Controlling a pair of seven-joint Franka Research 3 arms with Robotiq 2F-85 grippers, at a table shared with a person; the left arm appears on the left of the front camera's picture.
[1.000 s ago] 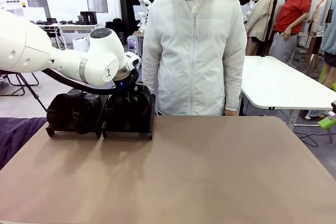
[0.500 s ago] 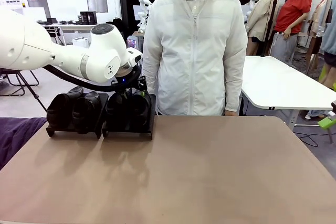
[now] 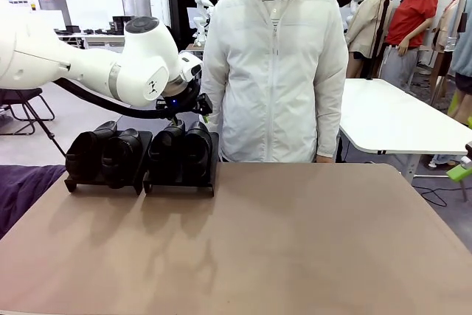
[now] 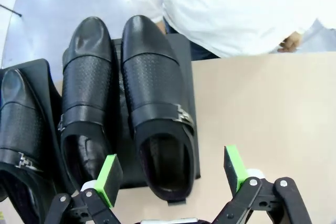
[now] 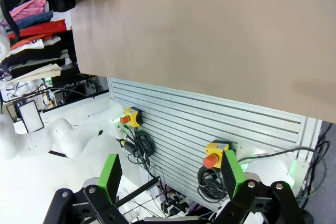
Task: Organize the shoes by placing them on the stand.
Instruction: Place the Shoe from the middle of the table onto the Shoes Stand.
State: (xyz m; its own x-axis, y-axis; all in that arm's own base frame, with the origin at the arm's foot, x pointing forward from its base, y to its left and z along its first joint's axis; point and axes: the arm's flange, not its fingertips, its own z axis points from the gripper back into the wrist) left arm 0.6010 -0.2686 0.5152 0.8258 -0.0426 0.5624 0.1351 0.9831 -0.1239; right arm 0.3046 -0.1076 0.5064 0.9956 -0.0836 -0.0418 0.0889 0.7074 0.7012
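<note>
Four black shoes sit on the stand, two per tray. In the front view the left tray [image 3: 72, 181] holds one pair [image 3: 107, 154], and the right tray [image 3: 210, 171] holds the other pair [image 3: 181, 151]. My left gripper [image 3: 188, 112] hovers just above the right pair, open and holding nothing. The left wrist view looks down past its green pads [image 4: 110, 176] on the right tray [image 4: 185, 66]: one shoe [image 4: 155, 103] lies directly below the left gripper [image 4: 172, 174], its neighbour [image 4: 86, 95] beside it. My right gripper [image 5: 170, 177] is open and empty, off the table.
A person in a white jacket [image 3: 273, 71] stands at the table's far edge, one hand [image 4: 291, 40] near the corner. The brown tabletop [image 3: 280, 241] stretches right of the stand. The right wrist view faces a slatted panel [image 5: 210, 124] with emergency-stop buttons [image 5: 212, 158] under the table edge.
My left gripper opened, let go of the shoe on the right tray and rose clear of it. The shoe stays on the stand.
</note>
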